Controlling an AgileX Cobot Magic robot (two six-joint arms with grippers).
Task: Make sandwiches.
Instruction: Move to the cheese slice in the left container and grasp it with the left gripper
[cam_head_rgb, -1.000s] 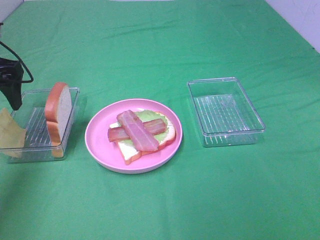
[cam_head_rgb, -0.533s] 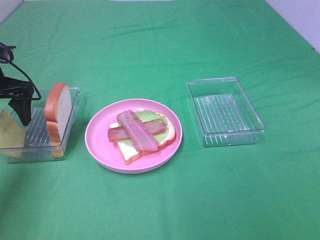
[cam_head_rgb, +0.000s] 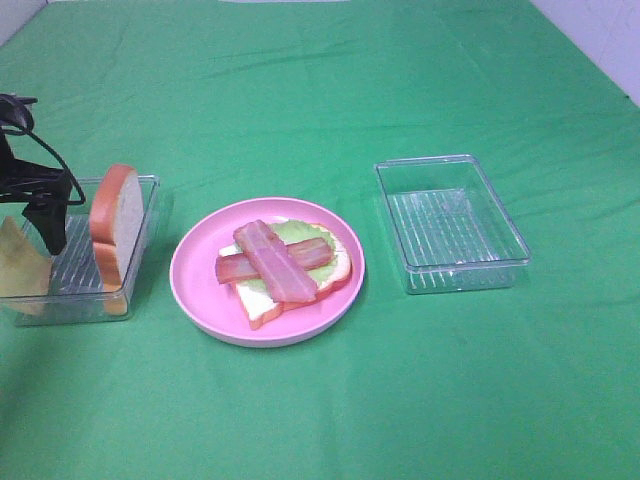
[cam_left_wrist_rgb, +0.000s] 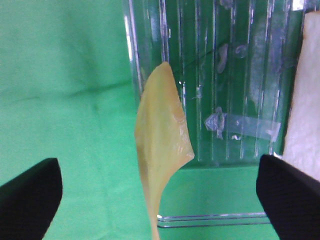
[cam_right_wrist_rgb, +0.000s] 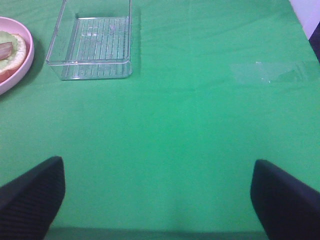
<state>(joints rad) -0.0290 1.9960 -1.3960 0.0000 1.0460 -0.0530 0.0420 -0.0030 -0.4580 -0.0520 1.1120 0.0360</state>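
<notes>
The sandwich (cam_head_rgb: 283, 262) lies on the pink plate (cam_head_rgb: 200, 270): a white bread slice, green lettuce and two crossed bacon strips on top. A second bread slice (cam_head_rgb: 113, 227) stands on edge in the left clear tray (cam_head_rgb: 140, 185). The yellow cheese square (cam_head_rgb: 18, 268) leans upright on that tray's left wall. My left gripper (cam_head_rgb: 48, 228) hangs open over the cheese. In the left wrist view the cheese (cam_left_wrist_rgb: 161, 135) stands between the gripper's (cam_left_wrist_rgb: 160, 200) spread fingers (cam_left_wrist_rgb: 30, 200), untouched. My right gripper (cam_right_wrist_rgb: 160, 200) is open and empty over bare cloth.
An empty clear tray (cam_head_rgb: 452, 222) stands right of the plate and also shows in the right wrist view (cam_right_wrist_rgb: 95, 42). The plate's rim (cam_right_wrist_rgb: 20, 75) shows there too. Green cloth covers the table; a pale wall edge is at the far right corner.
My left gripper has moved down toward the cheese. Nothing else has moved.
</notes>
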